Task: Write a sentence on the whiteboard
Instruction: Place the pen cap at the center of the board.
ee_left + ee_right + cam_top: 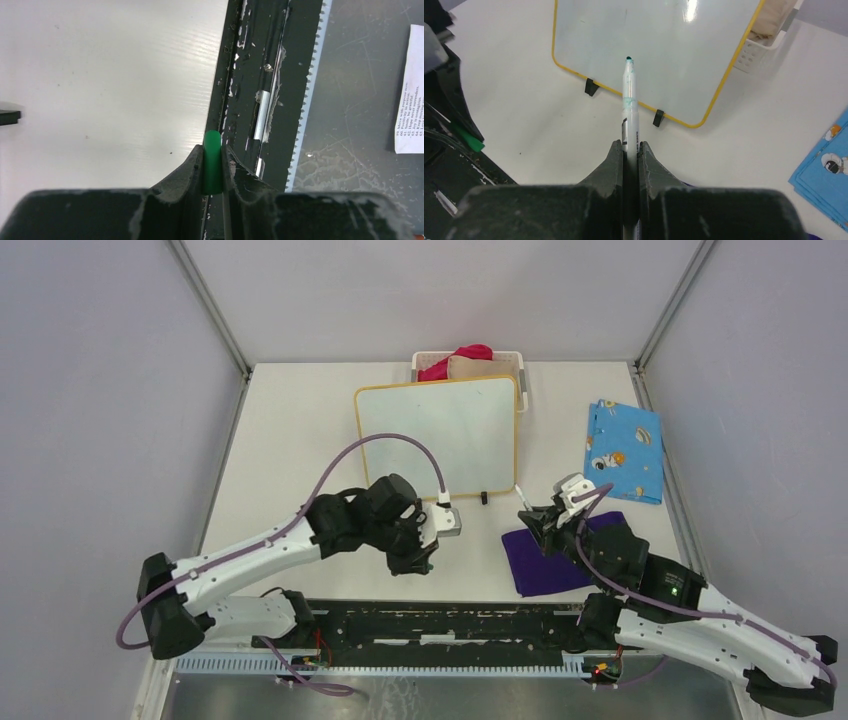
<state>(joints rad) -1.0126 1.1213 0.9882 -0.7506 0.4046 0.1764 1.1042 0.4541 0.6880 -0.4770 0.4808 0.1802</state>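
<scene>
The whiteboard stands tilted on two black feet at the table's back middle, its yellow-framed face blank; no sentence shows on it. A white marker with its green tip bare points at the board's lower edge, with my right gripper shut on its barrel. In the top view that gripper hovers just right of the board's near corner. My left gripper is shut on the green cap. It hangs over the table's near edge, in front of the board.
A white basket with pink and beige cloths sits behind the board. A blue patterned cloth lies at the right, a purple cloth under my right arm. A black rail runs along the near edge, and a printed paper lies beyond it.
</scene>
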